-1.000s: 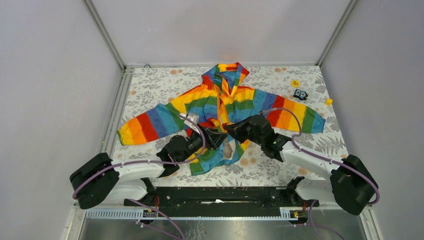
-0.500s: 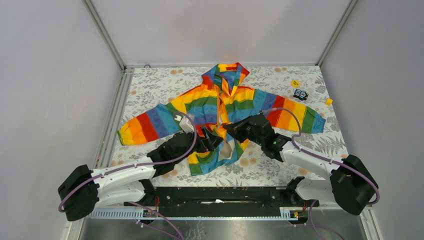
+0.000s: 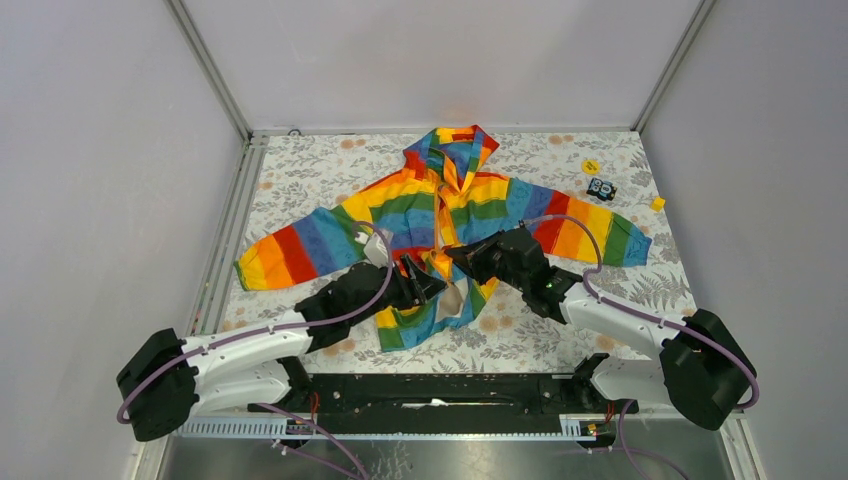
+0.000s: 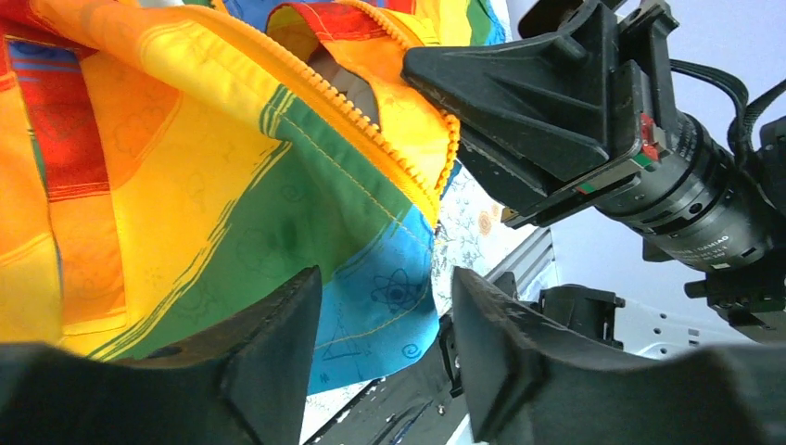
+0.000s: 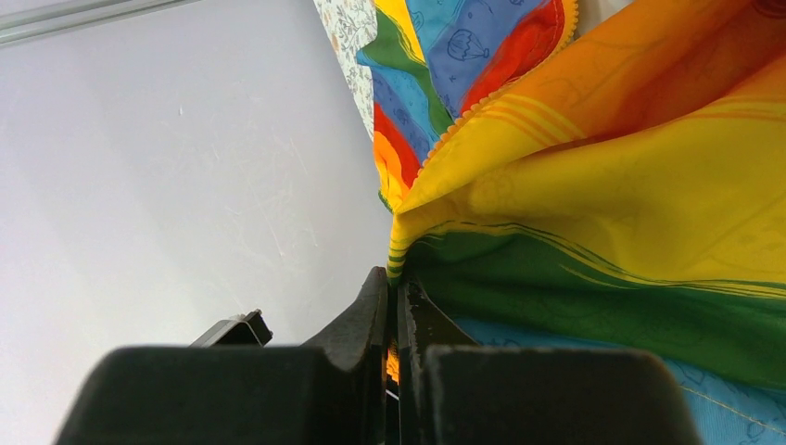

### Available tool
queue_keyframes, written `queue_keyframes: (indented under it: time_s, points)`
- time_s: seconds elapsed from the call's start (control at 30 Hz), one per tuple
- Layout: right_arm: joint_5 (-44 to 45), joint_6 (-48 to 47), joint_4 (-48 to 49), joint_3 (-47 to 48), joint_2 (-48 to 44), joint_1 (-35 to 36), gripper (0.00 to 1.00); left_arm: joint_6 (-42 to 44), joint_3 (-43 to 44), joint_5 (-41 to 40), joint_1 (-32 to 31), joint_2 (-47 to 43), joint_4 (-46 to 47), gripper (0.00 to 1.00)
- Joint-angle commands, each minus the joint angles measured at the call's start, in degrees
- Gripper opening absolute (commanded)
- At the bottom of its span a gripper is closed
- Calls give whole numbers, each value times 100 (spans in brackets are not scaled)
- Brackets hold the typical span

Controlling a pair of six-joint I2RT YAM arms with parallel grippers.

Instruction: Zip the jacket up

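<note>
Showing an enclosed cell from above, the top external view has plain pale grey walls (image 3: 440, 60) and metal corner posts (image 3: 208, 70) around a surface (image 3: 300, 170) covered in a leaf-and-flower print.

The jacket (image 3: 440, 205) lies flat near the middle of this surface, with the hood towards the far wall and both sleeves spread to the sides. Its lower front is parted, and white lining (image 3: 455, 297) shows there.

At the far right lie 3 small items, well apart from the jacket:
- a yellow disc (image 3: 590, 166)
- a dark toy-like piece (image 3: 601, 188)
- a yellow block (image 3: 657, 203)

Both arms reach in from the near edge, and the left end effector (image 3: 428, 282) and right end effector (image 3: 456, 252) meet over the parted front.

Only the wrist views resolve the grips:
- **Left wrist view:** the left end effector (image 4: 385, 283) has its 2 fingers spread wide and holds nothing. The jacket (image 4: 232, 185) lies beyond the gap. This view also shows the orange zipper teeth (image 4: 371, 139) running along the raised front edge. The right end effector (image 4: 422, 67) pinches that edge.
- **Right wrist view:** the right end effector (image 5: 396, 283) has its fingers pressed together on a fold of the jacket (image 5: 602, 185), at the green and yellow stripes. A bare grey wall fills the left of the frame.
</note>
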Motion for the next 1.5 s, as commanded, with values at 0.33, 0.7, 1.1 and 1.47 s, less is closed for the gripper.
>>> queue_keyframes:
  time_s: [0.33,0.7,1.1,1.47]
  points:
    - [-14,83,191,10,1,-6,0,648,413,375,-12,590,242,19]
    - [-65,353,458,101,85,-3,0,1952,1145,1181,-79,1586,-490,0]
    - [-636,832,1014,-219,322,-39,0,2559,1469,91,-617,2032,-1180,0]
    - [-673,753,852,-495,145,-156,0,863,-111,834,144,262,460,53]
